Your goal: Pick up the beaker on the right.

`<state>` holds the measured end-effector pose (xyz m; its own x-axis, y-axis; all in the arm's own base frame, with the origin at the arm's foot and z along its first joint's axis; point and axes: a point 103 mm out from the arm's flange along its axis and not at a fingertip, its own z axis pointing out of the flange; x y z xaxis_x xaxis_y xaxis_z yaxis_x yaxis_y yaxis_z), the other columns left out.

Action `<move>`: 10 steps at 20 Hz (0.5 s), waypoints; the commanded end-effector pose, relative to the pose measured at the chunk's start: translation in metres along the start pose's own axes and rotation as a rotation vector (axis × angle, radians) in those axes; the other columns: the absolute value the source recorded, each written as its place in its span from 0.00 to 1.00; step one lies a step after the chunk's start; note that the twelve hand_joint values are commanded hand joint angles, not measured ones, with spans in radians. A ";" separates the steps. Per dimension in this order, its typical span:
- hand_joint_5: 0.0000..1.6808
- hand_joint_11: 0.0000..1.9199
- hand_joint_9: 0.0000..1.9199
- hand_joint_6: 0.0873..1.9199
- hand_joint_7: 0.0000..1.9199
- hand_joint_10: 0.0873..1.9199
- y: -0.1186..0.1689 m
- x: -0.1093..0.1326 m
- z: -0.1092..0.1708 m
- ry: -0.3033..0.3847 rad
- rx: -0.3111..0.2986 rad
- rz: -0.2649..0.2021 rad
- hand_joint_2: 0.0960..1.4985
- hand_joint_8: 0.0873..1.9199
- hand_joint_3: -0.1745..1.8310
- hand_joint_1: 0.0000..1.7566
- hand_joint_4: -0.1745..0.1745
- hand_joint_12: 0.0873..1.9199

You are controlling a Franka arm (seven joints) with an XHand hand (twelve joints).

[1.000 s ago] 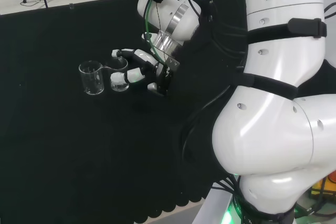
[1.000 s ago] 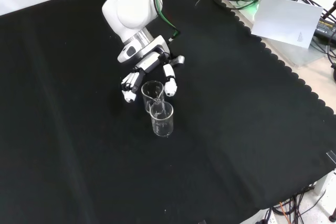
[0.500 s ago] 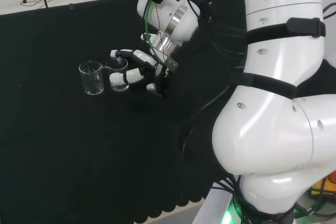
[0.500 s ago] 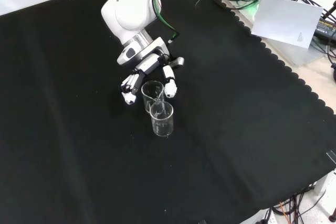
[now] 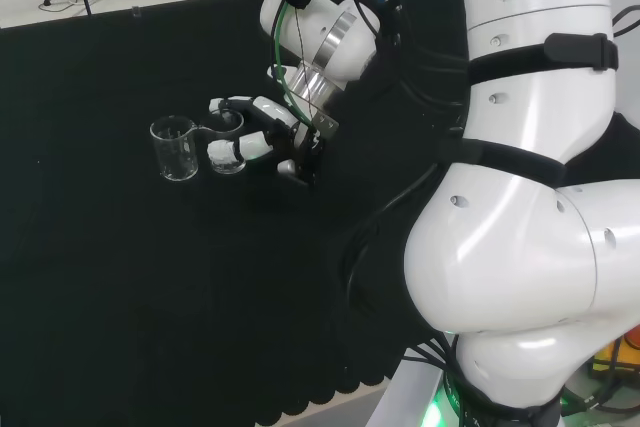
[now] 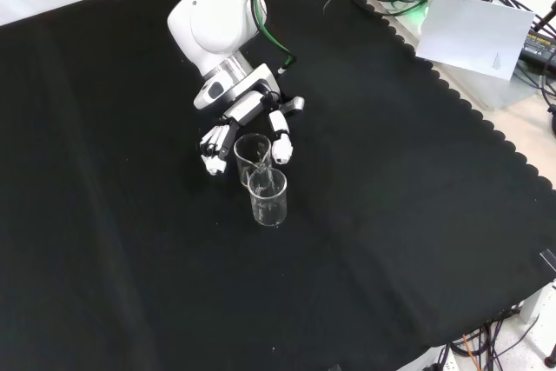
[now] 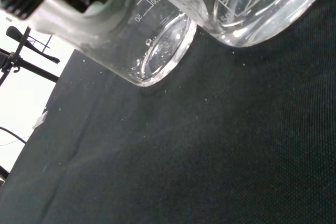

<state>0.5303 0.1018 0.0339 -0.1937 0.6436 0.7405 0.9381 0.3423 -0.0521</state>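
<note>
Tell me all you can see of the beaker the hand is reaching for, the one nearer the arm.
The beaker is clear glass with printed graduations, looks empty, and stands upright on the black cloth. In the head view it is the right one of two, close beside the second beaker; whether they touch I cannot tell. The hand has its fingers on either side of it, partly curled; contact with the glass is not clear.

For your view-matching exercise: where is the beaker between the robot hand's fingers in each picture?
Head view: grasped beaker, left of centre, right of the free beaker.
Front view, above the free one.
Wrist view, close up.
Shared landmark: the robot hand.
</note>
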 end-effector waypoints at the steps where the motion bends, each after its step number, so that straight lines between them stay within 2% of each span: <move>1: 0.28 0.00 0.18 0.00 0.14 0.28 0.002 -0.001 0.001 0.008 -0.003 -0.001 0.31 0.26 0.30 0.48 0.44 0.61; 7: 0.32 0.00 0.18 0.01 0.15 0.28 0.004 0.001 0.001 0.019 -0.019 -0.003 0.32 0.26 0.31 0.48 0.45 0.62; 9: 0.33 0.00 0.20 0.06 0.17 0.26 0.005 0.001 0.000 0.023 -0.025 -0.001 0.33 0.25 0.30 0.48 0.45 0.62; 10: 0.33 0.00 0.21 0.11 0.17 0.26 0.005 0.002 0.000 0.023 -0.029 -0.001 0.34 0.24 0.30 0.48 0.46 0.63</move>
<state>0.5337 0.1037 0.0333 -0.1903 0.6313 0.7518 0.9428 0.3312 -0.0394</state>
